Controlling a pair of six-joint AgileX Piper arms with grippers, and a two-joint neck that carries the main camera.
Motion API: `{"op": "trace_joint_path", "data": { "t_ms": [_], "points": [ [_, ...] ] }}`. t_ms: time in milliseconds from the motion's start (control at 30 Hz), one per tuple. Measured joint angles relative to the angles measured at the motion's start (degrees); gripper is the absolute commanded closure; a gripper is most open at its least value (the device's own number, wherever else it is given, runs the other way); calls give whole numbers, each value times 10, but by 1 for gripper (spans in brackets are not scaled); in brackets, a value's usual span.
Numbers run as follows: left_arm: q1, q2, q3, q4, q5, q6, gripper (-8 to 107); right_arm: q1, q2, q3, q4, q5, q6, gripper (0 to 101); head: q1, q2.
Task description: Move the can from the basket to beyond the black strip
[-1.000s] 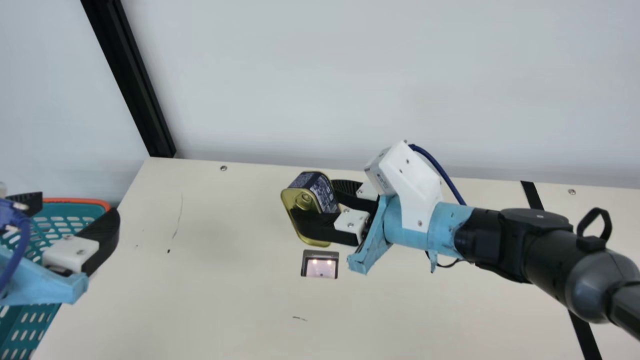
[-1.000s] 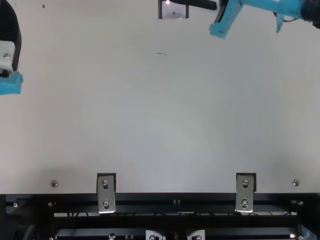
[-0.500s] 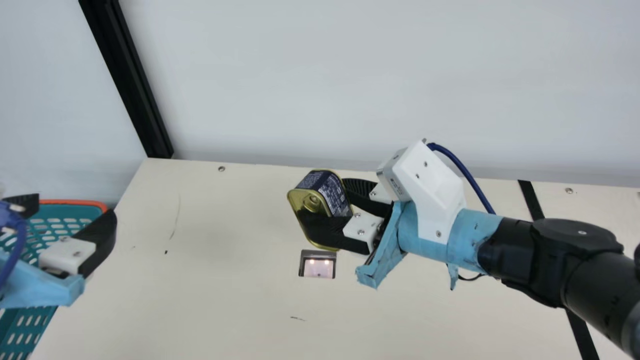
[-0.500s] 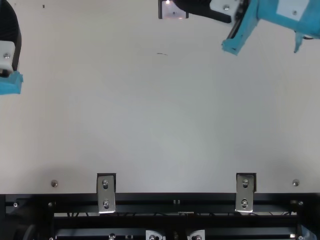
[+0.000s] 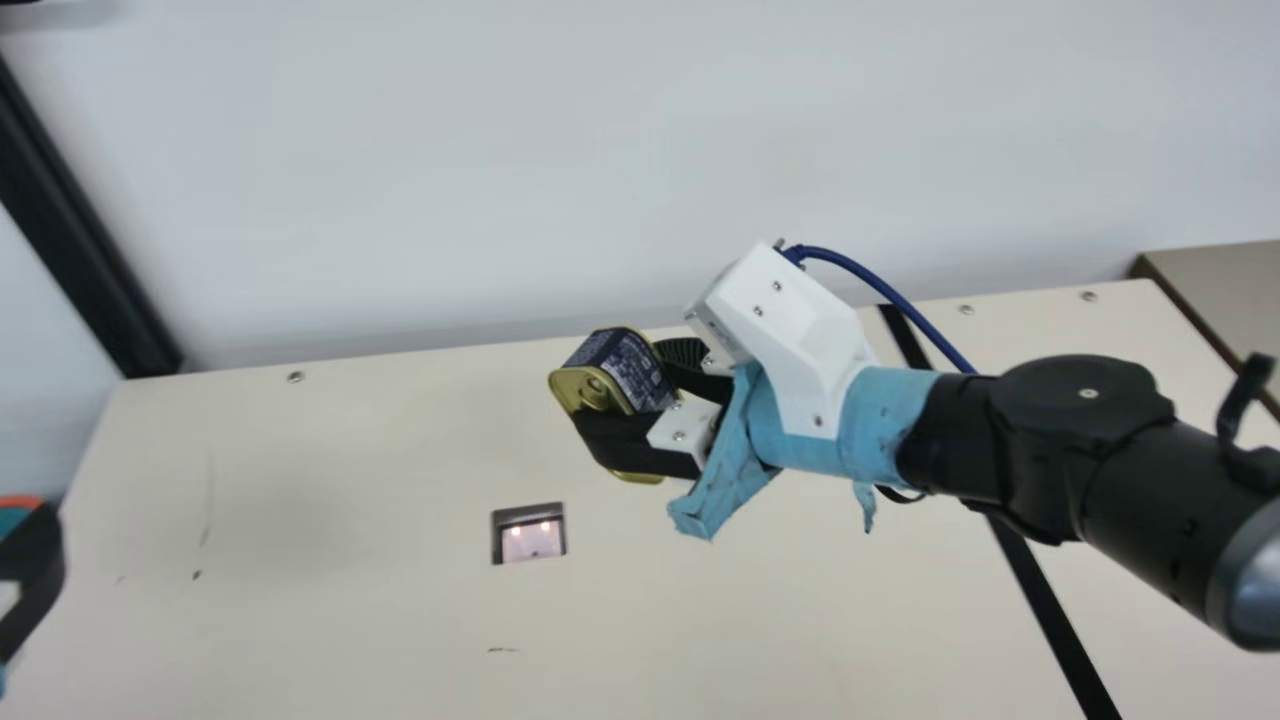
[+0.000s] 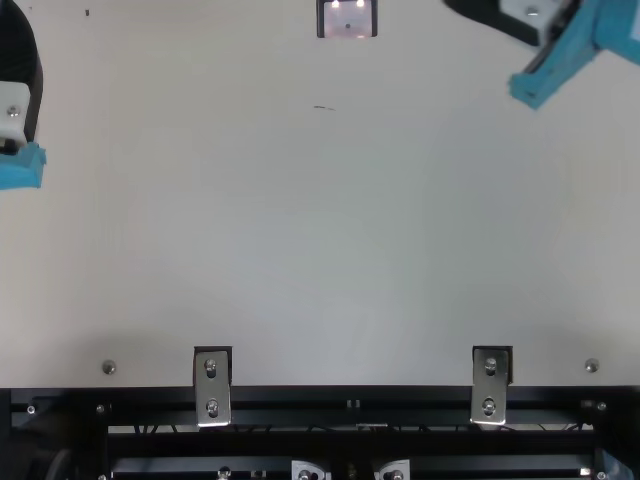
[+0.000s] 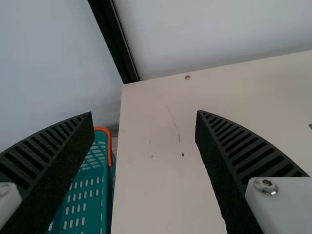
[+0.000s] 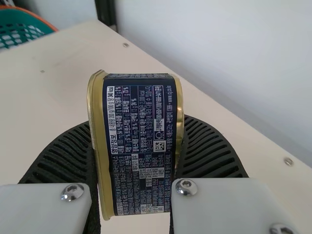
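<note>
The dark-blue and gold can [image 5: 643, 375] is held above the cream table in the main view, left of the black strip [image 5: 1050, 610]. My right gripper [image 5: 628, 388] is shut on it, one finger along each side. In the right wrist view the can's printed side [image 8: 141, 146] stands between the fingers of my right gripper [image 8: 137, 134]. My left gripper [image 5: 35, 572] is at the main view's left edge, beside the basket [image 5: 18, 503]. In the left wrist view my left gripper [image 7: 145, 115] is open, with the teal basket [image 7: 87, 195] partly behind one finger.
A small metal-framed recess [image 5: 529, 534] lies in the table below and left of the can. A black upright post [image 5: 75, 230] stands at the back left. Behind the table is a pale wall [image 5: 500, 150]; a brownish surface [image 5: 1225, 290] adjoins the far right corner.
My right arm has moved to the right over the table, carrying the can closer to the black strip. The neck camera has turned right. In the top view my left arm has kept still.
</note>
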Motion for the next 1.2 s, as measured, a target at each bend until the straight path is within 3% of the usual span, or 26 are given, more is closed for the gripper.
{"op": "trace_joint_path", "data": {
  "t_ms": [167,533,867,1200],
  "points": [
    [0,0,0,0,0,0,9,-31,-25,11,-74,-12,70,101,-9,-38],
    [0,0,0,0,0,0,9,-115,-64,24,-250,-4,208,101,-9,-73],
    [0,0,0,0,0,0,9,-196,-65,8,-408,26,306,101,-9,-79],
    [0,0,0,0,0,0,9,-263,-44,-28,-542,68,354,101,-9,-79]
  ]
}}
